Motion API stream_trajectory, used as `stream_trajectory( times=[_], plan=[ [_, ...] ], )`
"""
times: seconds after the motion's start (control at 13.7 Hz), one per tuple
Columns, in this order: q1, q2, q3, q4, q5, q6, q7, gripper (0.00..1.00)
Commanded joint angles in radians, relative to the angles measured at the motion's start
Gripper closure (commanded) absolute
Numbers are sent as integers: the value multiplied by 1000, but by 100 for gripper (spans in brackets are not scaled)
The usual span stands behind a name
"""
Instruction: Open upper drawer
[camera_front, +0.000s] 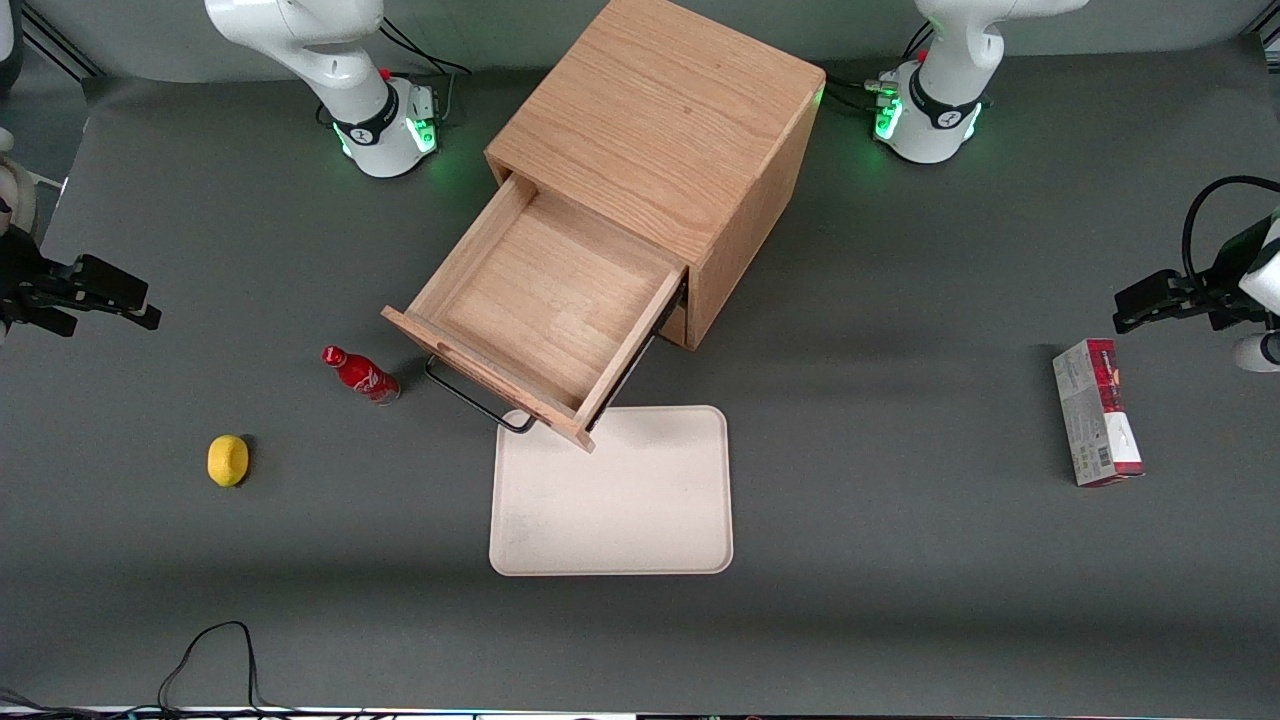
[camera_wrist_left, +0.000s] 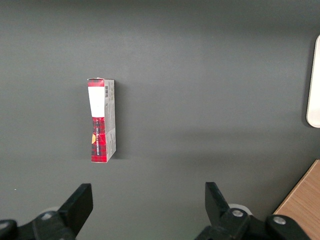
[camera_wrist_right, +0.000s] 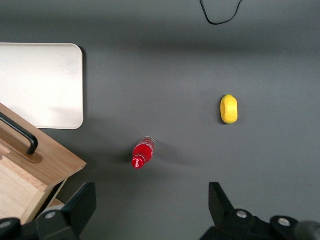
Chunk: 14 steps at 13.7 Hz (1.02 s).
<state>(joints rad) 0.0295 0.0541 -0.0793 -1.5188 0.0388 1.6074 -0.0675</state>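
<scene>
The oak cabinet (camera_front: 660, 130) stands mid-table, at an angle. Its upper drawer (camera_front: 550, 300) is pulled far out, showing a bare wooden floor with nothing in it. A thin black wire handle (camera_front: 475, 400) runs along the drawer's front, which overhangs the tray's edge. My gripper (camera_front: 140, 300) hovers over the mat at the working arm's end of the table, well apart from the drawer. It is open and holds nothing. In the right wrist view the gripper (camera_wrist_right: 150, 207) looks down on the mat, with the drawer's front corner (camera_wrist_right: 45, 160) and handle (camera_wrist_right: 22, 132) in sight.
A cream tray (camera_front: 612, 490) lies nearer the front camera than the drawer. A small red bottle (camera_front: 360, 373) stands beside the drawer front, and a lemon (camera_front: 228, 460) sits closer to the camera. A red-grey carton (camera_front: 1097, 410) lies at the parked arm's end. A black cable (camera_front: 210, 650) loops at the table's front edge.
</scene>
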Motion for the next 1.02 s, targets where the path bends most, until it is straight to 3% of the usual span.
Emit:
stream_trajectory(
  times=[0.0, 0.29, 0.44, 0.95],
  plan=[
    [-10, -17, 16, -35, -25, 19, 34, 0],
    [-8, -11, 16, -24, -26, 14, 32, 0],
    [12, -4, 12, -15, -63, 12, 35, 0],
    [13, -4, 9, -15, -62, 6, 38, 0]
  ],
)
